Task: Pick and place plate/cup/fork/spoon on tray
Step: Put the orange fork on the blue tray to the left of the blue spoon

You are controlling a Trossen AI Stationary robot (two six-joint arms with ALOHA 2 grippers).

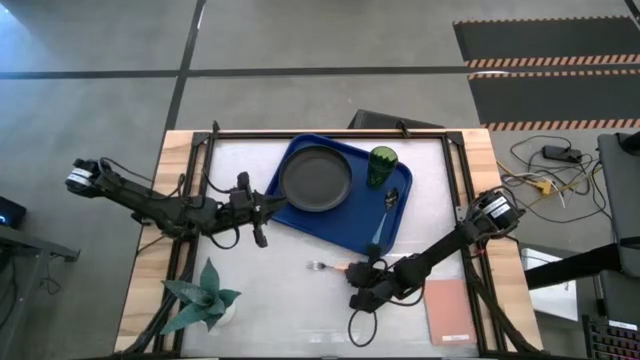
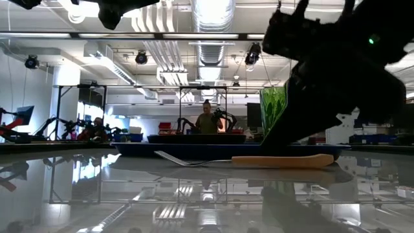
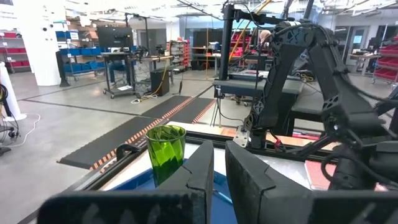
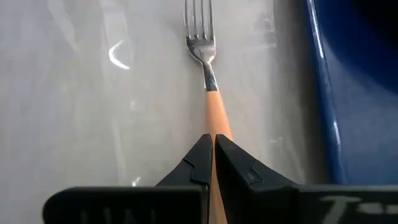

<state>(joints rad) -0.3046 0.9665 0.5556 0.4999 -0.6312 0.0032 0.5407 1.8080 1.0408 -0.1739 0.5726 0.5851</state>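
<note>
The slim fork (image 1: 337, 267) with silver metal tines and an orange handle lies flat on the pale table (image 1: 280, 300), just outside the long near edge of the large bright blue rectangular plastic tray (image 1: 300, 218). Its long axis runs almost parallel to that edge, with the tines pointing toward the left arm's side.

The right gripper (image 4: 212, 149) sits directly over the handle end. Its 2 dark fingers are pressed together above the orange handle, so I judge it is not yet gripping the fork. The fork still rests on the table and is not lifted.

The tray lies just beyond the fork, and the right arm is clearly the nearer 1.

The left gripper (image 3: 219, 171) waits by the tray's left corner, fingers nearly together and empty.

I can read no brand, label or writing.
</note>
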